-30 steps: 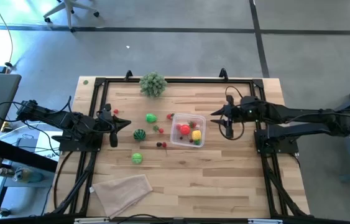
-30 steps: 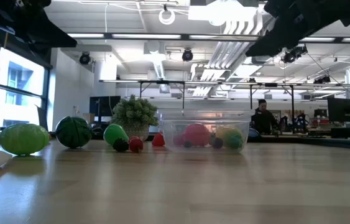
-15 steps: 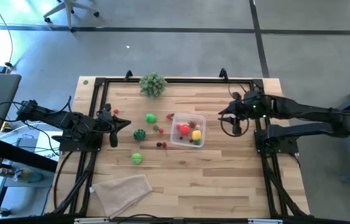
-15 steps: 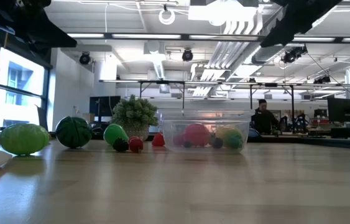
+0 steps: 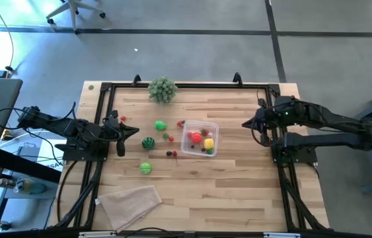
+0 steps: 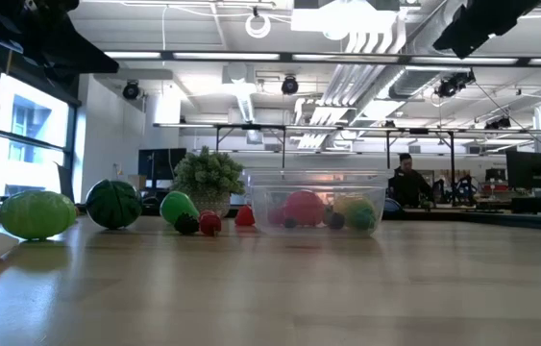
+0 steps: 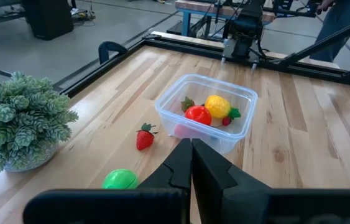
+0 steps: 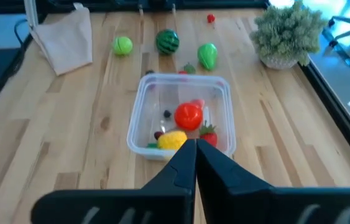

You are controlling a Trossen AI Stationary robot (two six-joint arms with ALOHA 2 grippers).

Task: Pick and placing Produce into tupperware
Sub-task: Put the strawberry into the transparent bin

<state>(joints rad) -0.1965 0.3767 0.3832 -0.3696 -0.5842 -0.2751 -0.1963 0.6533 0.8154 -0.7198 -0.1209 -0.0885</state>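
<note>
1. The right end effector (image 5: 246, 123) has pulled back from the tupperware (image 5: 200, 139) toward the table's (image 5: 238, 192) right edge — fingers now closed on nothing.
2. The tupperware sits mid-table, holding a red piece (image 8: 188, 115) and a yellow piece (image 8: 173, 139) among others.
3. More produce — a striped green ball (image 5: 148, 142) among it — waits left of it; the left end effector (image 5: 135, 132), closed and empty, waits at the left edge.

Pale wooden worktop (image 5: 238, 192), clear tupperware (image 5: 200, 139) near its middle, loose green and red produce (image 5: 148, 143) scattered just left of it, bushy plant (image 5: 162, 88) at the far edge, beige folded cloth (image 5: 130, 201) near the front-left corner
</note>
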